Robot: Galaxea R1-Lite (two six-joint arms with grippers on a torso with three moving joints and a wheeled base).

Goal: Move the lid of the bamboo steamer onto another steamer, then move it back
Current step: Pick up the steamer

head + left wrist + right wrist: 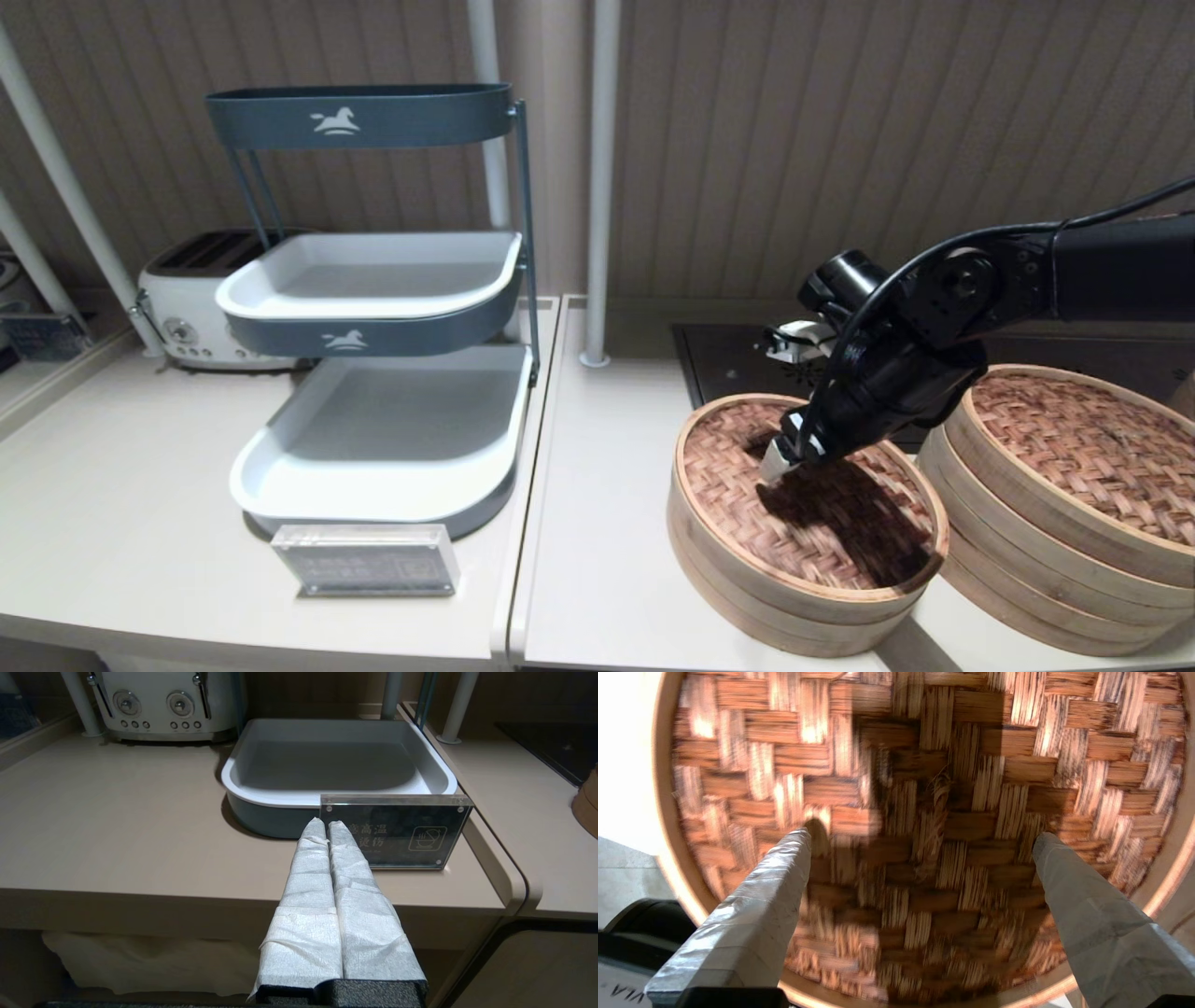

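Observation:
The bamboo steamer lid, reddish-brown weave inside a pale rim, lies on a low steamer at the counter's front. My right gripper hangs just over its middle, open and holding nothing. In the right wrist view the two wrapped fingers stand wide apart on either side of the small twisted centre loop of the lid. The taller steamer of stacked pale rings stands to the right with its own woven lid. My left gripper is parked, shut and empty, before the counter's front edge.
A three-tier grey and white tray rack stands at the left, with a white toaster behind it and a clear acrylic sign in front. Two white poles rise at the back. A black hob lies behind the steamers.

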